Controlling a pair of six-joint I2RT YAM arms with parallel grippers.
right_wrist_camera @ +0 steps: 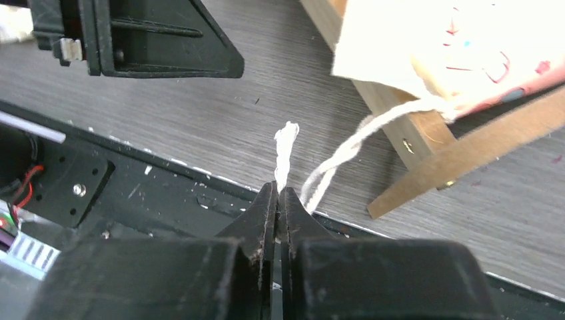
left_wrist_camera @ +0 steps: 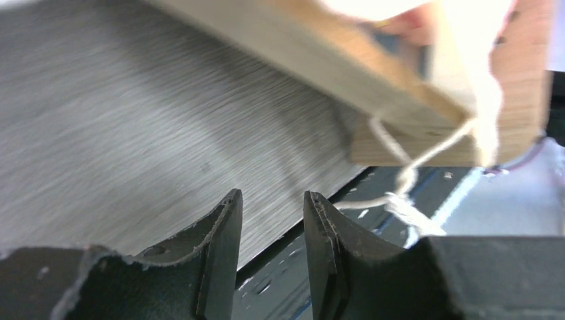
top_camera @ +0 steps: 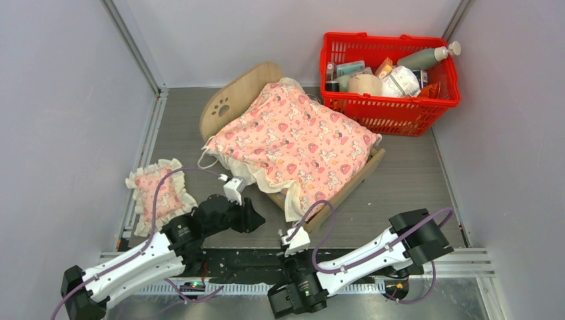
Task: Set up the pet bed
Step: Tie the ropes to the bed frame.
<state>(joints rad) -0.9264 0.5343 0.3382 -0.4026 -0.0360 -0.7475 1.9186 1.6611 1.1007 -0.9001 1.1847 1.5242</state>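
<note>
The pet bed [top_camera: 238, 92] sits slantwise in the middle of the table [top_camera: 406, 193], headboard toward the far left corner, with a pink blanket [top_camera: 296, 137] draped over it. A frilled pillow [top_camera: 160, 190] lies by the left edge and a red basket [top_camera: 390, 110] fills the far right corner. The left claw [left_wrist_camera: 272, 200] hangs just beside the bed's near side, jaws apart and holding nothing. The right claw [right_wrist_camera: 277, 193], at the near edge, is pinched on a white cord [right_wrist_camera: 286, 143].
</note>
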